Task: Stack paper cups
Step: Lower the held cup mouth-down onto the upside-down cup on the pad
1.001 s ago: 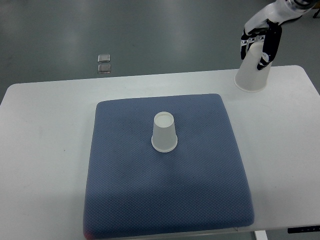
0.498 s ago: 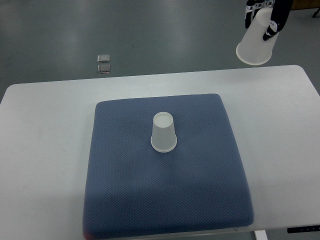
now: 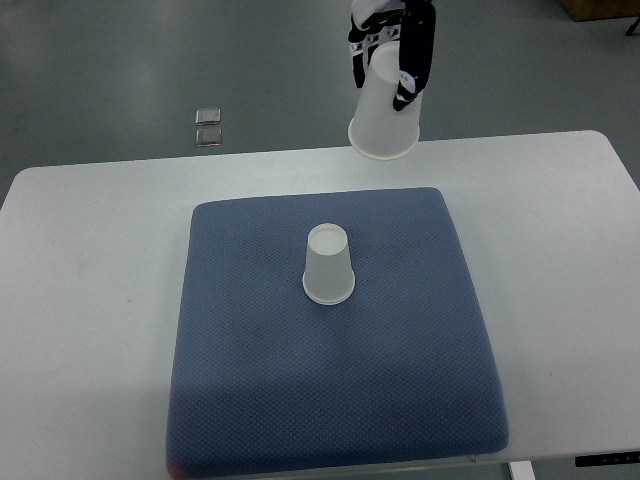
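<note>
- At the top of the top view, a hand (image 3: 392, 50) has its dark fingers (image 3: 413, 62) curled around a paper cup (image 3: 384, 110), held mouth down in the air above the table's (image 3: 90, 230) far edge; its arm is cropped off, so which side it belongs to cannot be told.
- The inverted hold probably matches the second cup (image 3: 329, 265), which stands mouth down near the middle of the blue mat (image 3: 250, 380).
- The carried cup is well apart from that target, so stacking is not yet done.
</note>
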Motion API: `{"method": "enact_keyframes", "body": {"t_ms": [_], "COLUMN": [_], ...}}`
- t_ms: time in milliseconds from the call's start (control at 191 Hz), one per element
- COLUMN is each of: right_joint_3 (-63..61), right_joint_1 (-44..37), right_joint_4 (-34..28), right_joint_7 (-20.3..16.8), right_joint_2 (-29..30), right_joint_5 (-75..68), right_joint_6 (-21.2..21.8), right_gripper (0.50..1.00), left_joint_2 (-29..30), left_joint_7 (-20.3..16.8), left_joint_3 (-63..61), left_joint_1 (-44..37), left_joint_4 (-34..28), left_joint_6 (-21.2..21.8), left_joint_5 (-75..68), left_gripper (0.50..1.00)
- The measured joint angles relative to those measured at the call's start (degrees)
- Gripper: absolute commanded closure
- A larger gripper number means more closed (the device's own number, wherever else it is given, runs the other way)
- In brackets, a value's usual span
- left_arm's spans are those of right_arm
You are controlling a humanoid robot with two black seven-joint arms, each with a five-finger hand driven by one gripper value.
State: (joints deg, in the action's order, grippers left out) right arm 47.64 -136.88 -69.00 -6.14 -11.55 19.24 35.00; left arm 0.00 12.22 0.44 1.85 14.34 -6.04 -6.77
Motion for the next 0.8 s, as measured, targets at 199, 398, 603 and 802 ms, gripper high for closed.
{"method": "enact_keyframes", "body": {"t_ms": [199, 398, 603, 802], "right_joint_3": [-1.6, -2.3, -2.4, -2.3], "right_joint_1": [1.5, 4.3, 7.9, 10.6], "right_joint_4": [0.8, 2.5, 4.9, 6.1], "right_joint_7": [0.0, 0.0, 0.0, 0.0], "right_joint_2": [6.1, 10.8, 11.5, 11.6], "right_joint_5": [-4.5, -8.5, -8.7, -8.4], "right_joint_6": [0.0, 0.0, 0.0, 0.0], "right_gripper": [0.818, 0.818, 0.816, 0.814], "left_joint_2": [0.0, 0.0, 0.0, 0.0], "left_joint_7": [0.0, 0.0, 0.0, 0.0], "left_joint_3": [0.0, 0.0, 0.0, 0.0], "left_joint_1": [0.0, 0.0, 0.0, 0.0], "left_joint_4": [-0.1, -0.1, -0.2, -0.3], "left_joint_6": [0.0, 0.0, 0.0, 0.0], "left_joint_5": [0.0, 0.0, 0.0, 0.0], "left_gripper": [0.500, 0.500, 0.500, 0.500]}}
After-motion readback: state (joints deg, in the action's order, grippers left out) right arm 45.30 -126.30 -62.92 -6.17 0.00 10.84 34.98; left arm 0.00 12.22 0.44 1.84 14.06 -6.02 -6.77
